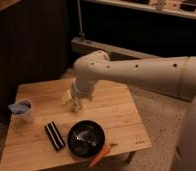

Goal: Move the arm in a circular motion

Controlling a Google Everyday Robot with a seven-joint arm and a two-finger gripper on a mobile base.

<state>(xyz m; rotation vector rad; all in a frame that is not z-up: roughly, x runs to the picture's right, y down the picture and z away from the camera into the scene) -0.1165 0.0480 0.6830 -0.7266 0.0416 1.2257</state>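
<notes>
Arm: thick off-white tube with small dark holes. It enters from the right edge, passes above the wooden table and bends down at a rounded joint over the table's middle.
Whitish cup with a blue thing in it: it stands at the left edge of the table, well apart from the arm.
Dark bar: it lies flat near the front, just left of the bowl.
Gripper: it is at the arm's tip and hangs well above the table, a little left of the middle and behind the bowl. Whether it is open or closed, and whether it has hold of anything, I cannot tell.
Black bowl: round, at the front of the table, near the gripper but apart from it.
Carrot: orange, at the front edge, just beside the bowl's lower right rim.
Done: the arm has moved left across the table. I judge that the arm is somewhere on its circle, but how much of the circle is covered cannot be read.
Left: probably the rest of the loop. Nothing on the table needs to be taken, only avoided.
</notes>
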